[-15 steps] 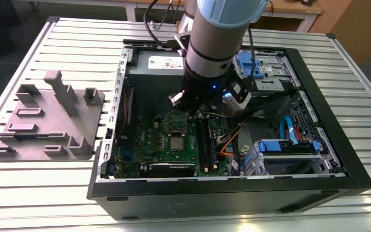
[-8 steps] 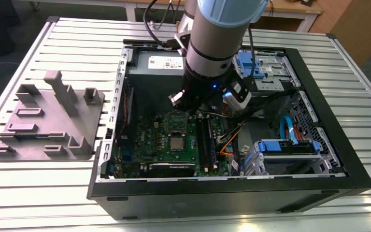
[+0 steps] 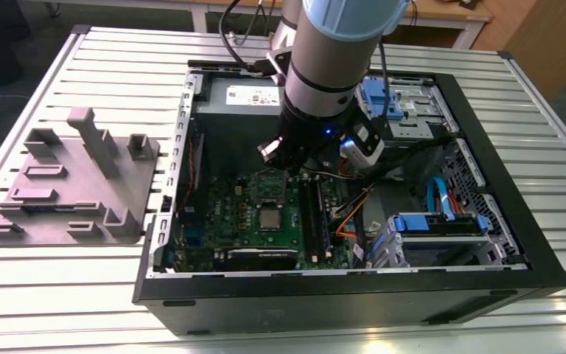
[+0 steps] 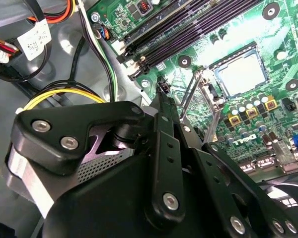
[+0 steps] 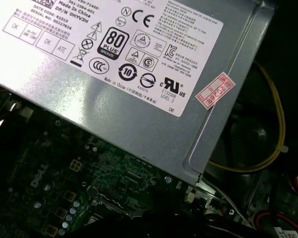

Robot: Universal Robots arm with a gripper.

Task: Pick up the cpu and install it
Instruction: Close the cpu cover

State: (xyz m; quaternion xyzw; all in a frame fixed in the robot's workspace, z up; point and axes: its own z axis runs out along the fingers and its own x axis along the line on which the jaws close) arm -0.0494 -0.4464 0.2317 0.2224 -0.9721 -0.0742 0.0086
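The cpu (image 3: pixel 268 218) is a small silvery square lying flat in the socket on the green motherboard (image 3: pixel 226 230) inside the open computer case. In the second wrist view the cpu (image 4: pixel 241 74) lies inside the socket's metal frame, and a metal bracket (image 4: pixel 190 96) stands raised at the socket's edge. My gripper (image 3: pixel 298 168) hangs over the motherboard's far part, a short way above and beyond the cpu. In the second wrist view the gripper (image 4: pixel 161 88) is a black linkage in the foreground, its tip short of the socket. Nothing shows in its grasp.
The grey power supply (image 5: pixel 139 74) sits just beyond the motherboard. Long dark memory slots (image 4: pixel 188 29) run beside the socket. Yellow and black cables (image 4: pixel 64 96) loop near the gripper. Blue drive bays (image 3: pixel 441 221) fill the case's right side. A grey fixture tray (image 3: pixel 67 184) lies outside on the table.
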